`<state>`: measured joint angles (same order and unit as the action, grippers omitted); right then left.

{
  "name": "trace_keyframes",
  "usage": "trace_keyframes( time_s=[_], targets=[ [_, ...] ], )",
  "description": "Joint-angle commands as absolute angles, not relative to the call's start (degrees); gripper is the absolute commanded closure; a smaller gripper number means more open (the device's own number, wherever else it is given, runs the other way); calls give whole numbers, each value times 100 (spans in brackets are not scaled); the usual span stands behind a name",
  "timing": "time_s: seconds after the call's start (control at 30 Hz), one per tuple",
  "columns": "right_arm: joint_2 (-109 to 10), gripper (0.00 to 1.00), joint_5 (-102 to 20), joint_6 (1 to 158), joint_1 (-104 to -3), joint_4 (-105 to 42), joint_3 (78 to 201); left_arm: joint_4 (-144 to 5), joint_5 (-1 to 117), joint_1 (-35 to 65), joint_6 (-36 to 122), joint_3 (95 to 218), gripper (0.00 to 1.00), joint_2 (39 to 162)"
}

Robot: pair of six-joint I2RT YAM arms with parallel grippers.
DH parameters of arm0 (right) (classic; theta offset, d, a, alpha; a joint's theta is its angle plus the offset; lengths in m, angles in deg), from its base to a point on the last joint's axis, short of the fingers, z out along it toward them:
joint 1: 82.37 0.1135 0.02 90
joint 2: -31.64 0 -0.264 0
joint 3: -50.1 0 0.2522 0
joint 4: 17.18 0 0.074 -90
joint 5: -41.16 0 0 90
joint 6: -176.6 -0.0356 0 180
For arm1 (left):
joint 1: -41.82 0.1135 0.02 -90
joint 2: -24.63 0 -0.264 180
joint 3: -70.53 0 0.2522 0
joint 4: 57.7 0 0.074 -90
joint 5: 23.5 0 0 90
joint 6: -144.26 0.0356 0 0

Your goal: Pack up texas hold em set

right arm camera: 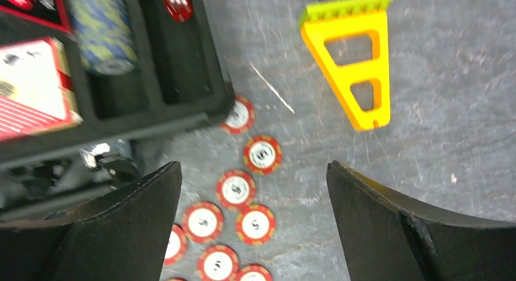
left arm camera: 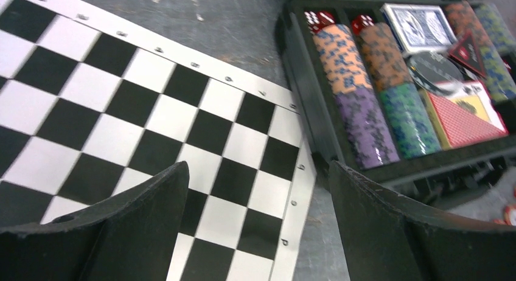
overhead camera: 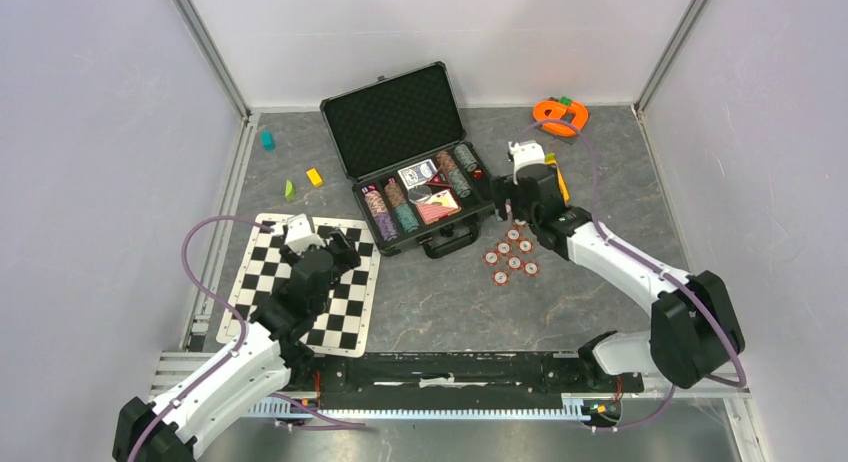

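Top: case (overhead camera: 392, 120) sits open mid-table, lid up at the far side, handle facing the arms. The tray holds chip rows (overhead camera: 385, 210) and decks (overhead camera: 418, 172). Loose chips (overhead camera: 512, 254) lie flat on the table (overhead camera: 450, 302), just right of the handle and near the case's front right corner. Left gripper (overhead camera: 343, 249) is over the far right part of the mat (overhead camera: 345, 317), left of the case. Right gripper (overhead camera: 508, 208) is at the case's right side, above the loose chips. Yellow toy (overhead camera: 558, 178) is right behind it, orange toy (overhead camera: 560, 114) is in the far corner, and small blocks (overhead camera: 314, 176) lie left of the lid.

Left wrist: left gripper released, jaws wide, nothing between them. Mat below it, with its edge near the case wall. In the case are two chip rows side by side, orange over purple and brown over green. Dice (left arm camera: 317, 18) sit at the far end, with decks to the right.

Right wrist: right gripper released too, jaws wide and empty. Loose chips lie face up below the gap, well scattered, with one touching the case corner. Yellow toy is flat on the table, further out to the right. Blurry, so chip print is unreadable.
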<state>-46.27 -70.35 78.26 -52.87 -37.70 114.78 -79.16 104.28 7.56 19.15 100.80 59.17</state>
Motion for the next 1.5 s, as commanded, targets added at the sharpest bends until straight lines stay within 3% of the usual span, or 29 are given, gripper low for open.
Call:
trace_keyframes(
  time_s=[0.0,0.13,0.43,0.83,1.17,1.33,1.47],
  targets=[
    [-4570,8,-5949,8089,-5945,-3279,10940,-7317,9457,734,2377,10072,10,6044],
    [-4984,19,-4919,8337,-6398,-3137,10965,-7172,8862,736,2465,10144,10,6297],
    [-6292,27,-4898,8774,-6417,-3138,11889,-7172,8619,736,2438,10205,10,6517],
    [-7597,36,-3996,8837,-6241,-2894,12958,-7172,8748,733,2449,10195,10,6612],
    [-7785,37,-4785,8903,-5998,-3329,13283,-7172,8857,736,2478,10187,10,6565],
    [-7528,37,-4848,8861,-6127,-3472,12801,-7172,8831,741,2465,10196,10,6615],
    [-7518,43,-5012,8862,-6127,-3673,12658,-7170,8782,736,2458,10195,10,6661]
  ],
)
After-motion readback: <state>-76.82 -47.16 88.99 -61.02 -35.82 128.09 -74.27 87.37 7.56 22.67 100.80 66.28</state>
